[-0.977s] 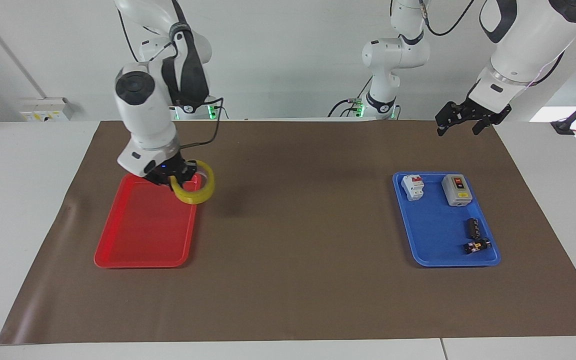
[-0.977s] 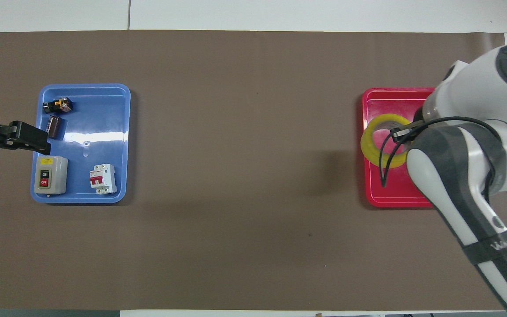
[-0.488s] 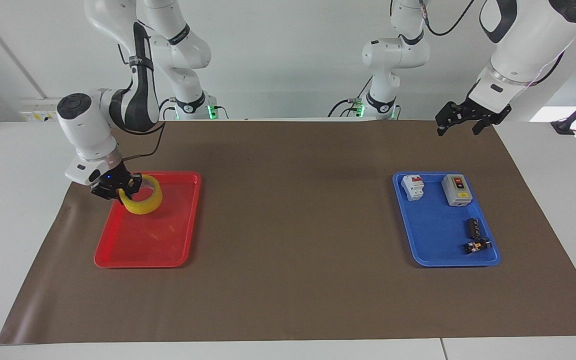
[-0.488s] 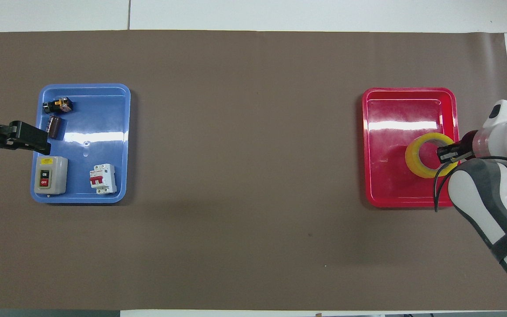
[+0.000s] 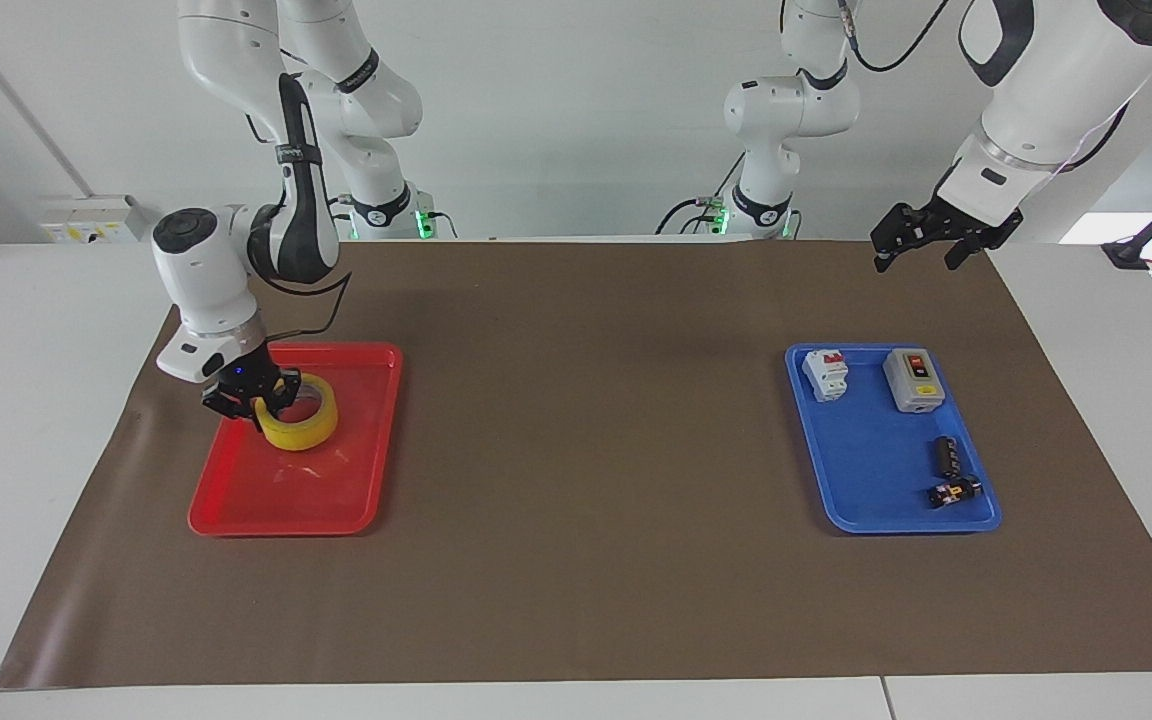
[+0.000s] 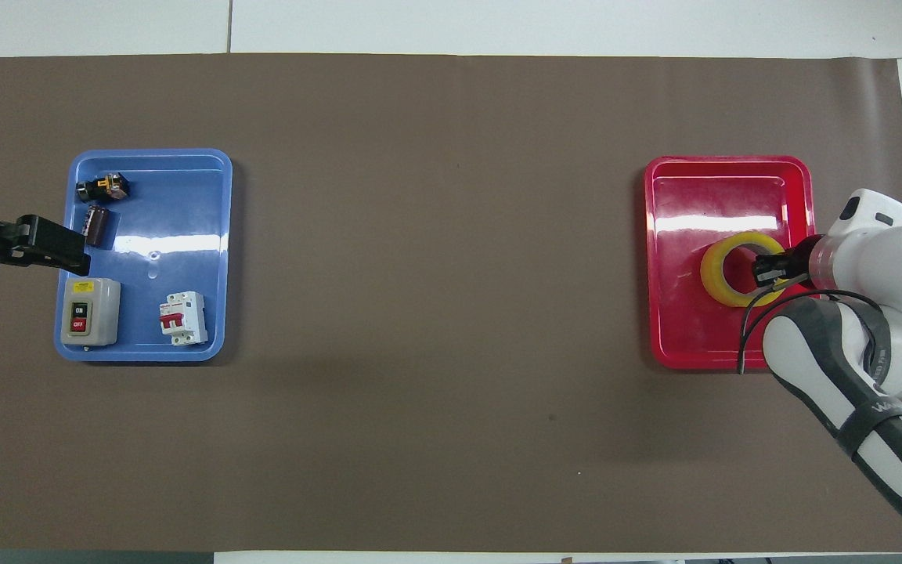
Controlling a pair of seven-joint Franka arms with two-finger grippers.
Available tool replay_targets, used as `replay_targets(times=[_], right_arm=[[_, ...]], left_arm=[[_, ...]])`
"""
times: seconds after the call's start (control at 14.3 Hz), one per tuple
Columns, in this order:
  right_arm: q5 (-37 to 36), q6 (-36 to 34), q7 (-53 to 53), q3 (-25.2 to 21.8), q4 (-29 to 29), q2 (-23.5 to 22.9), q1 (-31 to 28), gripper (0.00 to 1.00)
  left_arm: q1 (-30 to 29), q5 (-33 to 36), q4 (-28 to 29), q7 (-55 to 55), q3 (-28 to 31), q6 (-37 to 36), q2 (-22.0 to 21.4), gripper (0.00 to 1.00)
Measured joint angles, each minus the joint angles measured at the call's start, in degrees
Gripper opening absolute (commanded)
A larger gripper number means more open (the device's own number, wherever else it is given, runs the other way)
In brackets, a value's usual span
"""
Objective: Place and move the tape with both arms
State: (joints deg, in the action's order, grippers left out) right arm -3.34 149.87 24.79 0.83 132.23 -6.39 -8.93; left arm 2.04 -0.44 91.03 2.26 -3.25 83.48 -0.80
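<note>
Tape point(image 5: 299, 424), a yellow translucent roll, sits in the red tray point(image 5: 266, 505) at the right arm's end of the table, in the half of the tray nearer to the robots; in the overhead view it lies at about 4 o'clock from the tray's centre. Right gripper point(image 5: 248, 393) is clamped onto the wall of the roll on the side toward the tray's outer long edge, one finger inside the ring and one outside, so the roll is held; whether the roll rests on the tray floor or hangs just above it cannot be told. In the overhead view the right gripper point(image 6: 768, 269) meets the roll point(image 6: 721, 270) at the roll's 3 o'clock side. Left gripper point(image 5: 921, 238) hangs in the air with its jaws spread wide and nothing between them, over the brown mat point(image 5: 586, 450) near the blue tray point(image 5: 866, 515), at roughly 1 o'clock from that tray in the facing view; this arm waits. Blue tray contents: a white circuit breaker point(image 5: 825, 374), a grey switch box point(image 5: 913, 380) and two small black parts point(image 5: 948, 470).
</note>
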Motion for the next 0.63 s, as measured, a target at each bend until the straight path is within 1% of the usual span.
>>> replay_targets(times=[0.35,0.42,0.49,0.56,0.63], right_arm=[[0.0,0.7,-0.5,0.0,1.2,-0.1,0.0,0.0],[0.0,1.2,-0.5,0.0,1.4,-0.1,0.1,0.06],[0.0,1.4,-0.5,0.0,1.5,-0.1,0.1,0.5],[0.0,1.9,-0.5,0.1,1.5,-0.1,0.1,1.0],[0.0,2.6,-0.5,0.1,1.5,-0.1,0.2,1.0]], left_arm=[[0.0,0.0,0.0,0.0,0.0,0.0,0.0,1.0],[0.0,0.0,0.0,0.0,0.0,0.0,0.0,1.0],[0.0,0.0,0.0,0.0,0.0,0.0,0.0,1.0],[0.0,0.0,0.0,0.0,0.0,0.0,0.0,1.0],[0.0,0.0,0.0,0.0,0.0,0.0,0.0,1.0]])
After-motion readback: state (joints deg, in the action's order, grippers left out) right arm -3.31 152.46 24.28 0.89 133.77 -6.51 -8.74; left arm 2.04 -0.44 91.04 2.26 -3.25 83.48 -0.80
